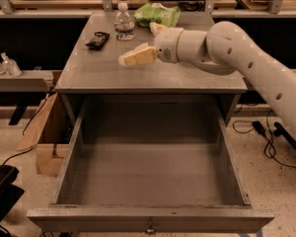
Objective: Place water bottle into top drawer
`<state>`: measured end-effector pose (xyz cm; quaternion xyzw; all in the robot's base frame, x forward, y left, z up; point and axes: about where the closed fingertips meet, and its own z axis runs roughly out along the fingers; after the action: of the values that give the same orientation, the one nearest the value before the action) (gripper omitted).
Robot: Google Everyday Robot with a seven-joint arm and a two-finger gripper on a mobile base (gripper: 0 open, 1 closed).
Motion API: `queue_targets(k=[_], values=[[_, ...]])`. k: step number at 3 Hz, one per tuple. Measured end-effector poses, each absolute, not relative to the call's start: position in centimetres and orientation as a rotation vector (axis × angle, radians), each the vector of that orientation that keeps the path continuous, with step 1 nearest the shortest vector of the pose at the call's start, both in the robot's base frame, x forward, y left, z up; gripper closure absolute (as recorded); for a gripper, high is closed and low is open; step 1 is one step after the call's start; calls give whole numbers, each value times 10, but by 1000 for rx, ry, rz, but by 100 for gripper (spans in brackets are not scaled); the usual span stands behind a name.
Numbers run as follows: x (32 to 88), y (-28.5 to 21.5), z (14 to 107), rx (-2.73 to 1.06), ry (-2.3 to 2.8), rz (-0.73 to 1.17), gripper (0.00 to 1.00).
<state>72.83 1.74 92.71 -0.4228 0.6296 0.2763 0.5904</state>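
The water bottle [124,24], clear with a white cap, stands upright at the back left of the grey tabletop [187,75]. My gripper [145,43] is open just to the bottle's right, above the tabletop. One cream finger [136,57] reaches in front of the bottle's base without hiding it. The other finger [157,28] shows behind, to the bottle's right. The gripper holds nothing. The top drawer [148,219] is pulled fully out below the tabletop, with a small metal knob [149,229] on its front panel. Nothing lies in it.
A green bag [158,13] lies at the back of the tabletop and a small black object [97,39] lies left of the bottle. Two tiny pump bottles [4,64] stand on a left shelf. A cardboard box [45,137] and cables [266,137] are on the floor.
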Motion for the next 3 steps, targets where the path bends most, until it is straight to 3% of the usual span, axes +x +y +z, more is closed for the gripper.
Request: queue_targets(k=[2, 3], values=[[785, 34, 920, -889, 1409, 654, 0], [809, 29, 930, -815, 1401, 724, 26]])
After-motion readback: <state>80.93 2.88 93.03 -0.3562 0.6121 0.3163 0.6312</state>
